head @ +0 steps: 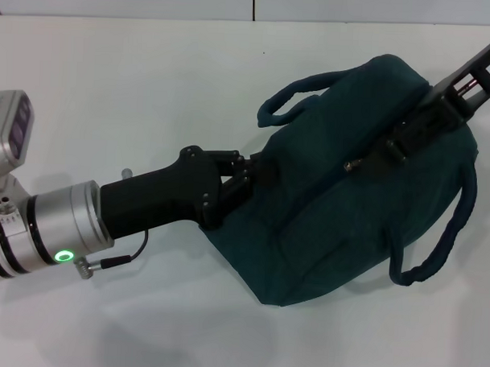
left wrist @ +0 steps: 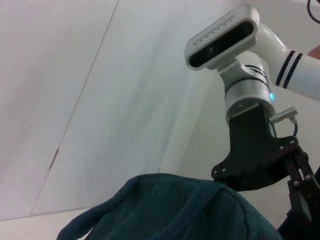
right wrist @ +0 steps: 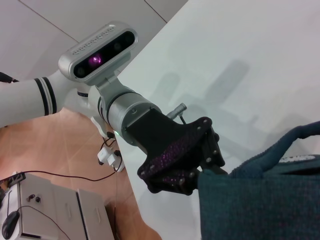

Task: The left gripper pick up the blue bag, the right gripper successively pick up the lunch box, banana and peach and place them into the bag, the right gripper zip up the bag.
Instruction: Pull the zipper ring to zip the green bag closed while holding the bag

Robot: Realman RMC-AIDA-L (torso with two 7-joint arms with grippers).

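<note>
Dark teal fabric blue bag [head: 341, 211] with padded loop handles on the white table [head: 136, 83], to the robot's right of centre, top seam shut as far as visible, small metal zipper pull [head: 353, 165] lying on the seam about midway. One handle arched over the far side, the other looping down off the bag's right end.

Black two-fingered left gripper [head: 252, 172] on its black-and-silver arm with the green light ring [head: 63, 256], reaching in low from the left, fingertips against the bag's left end where the fabric bunches; seemingly pinched on that end of the bag, fingertips hidden by the cloth. Same claw seen in the right wrist view [right wrist: 207, 167], its linkage meeting the bag's edge [right wrist: 260, 200].

Black right gripper [head: 395, 144] on its grey arm with the white label, coming down from the upper right onto the top seam, just beside the zipper pull; fingers hidden under the claw's body, so cannot tell whether spread or pressed together. Also seen in the left wrist view [left wrist: 300, 200], above the bag's rounded top [left wrist: 170, 210].
</note>
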